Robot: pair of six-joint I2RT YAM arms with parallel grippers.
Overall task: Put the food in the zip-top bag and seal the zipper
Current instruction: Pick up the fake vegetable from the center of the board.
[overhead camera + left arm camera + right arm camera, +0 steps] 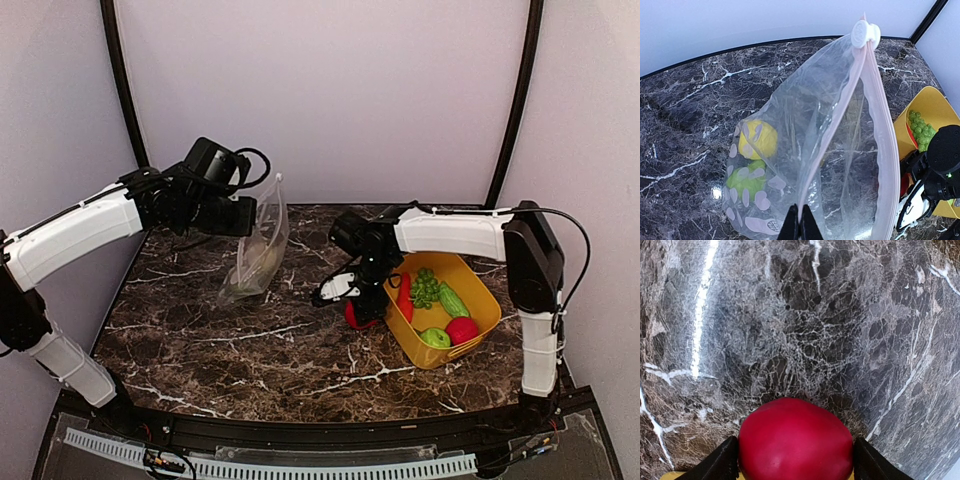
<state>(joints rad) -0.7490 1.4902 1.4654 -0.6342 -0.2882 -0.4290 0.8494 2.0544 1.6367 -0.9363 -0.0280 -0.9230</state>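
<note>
On the dark, white-veined marble table [300, 350], your left gripper [800, 224] is pinched tight on the floppy clear zip-top bag [262, 250]. The bag hangs with its long axis from 1 to 7 o'clock, pink zipper [889, 150] uppermost and mouth gaping. At 3 o'clock from it, your right gripper [795, 452] spans wide around a smooth round red fruit [795, 435], touching both sides, beside the yellow tub [480, 290].

left arm [75, 232]: white shells, black joints | right arm [455, 232]: same build (black cable [586, 245] loops alongside) | wrists: black
</note>
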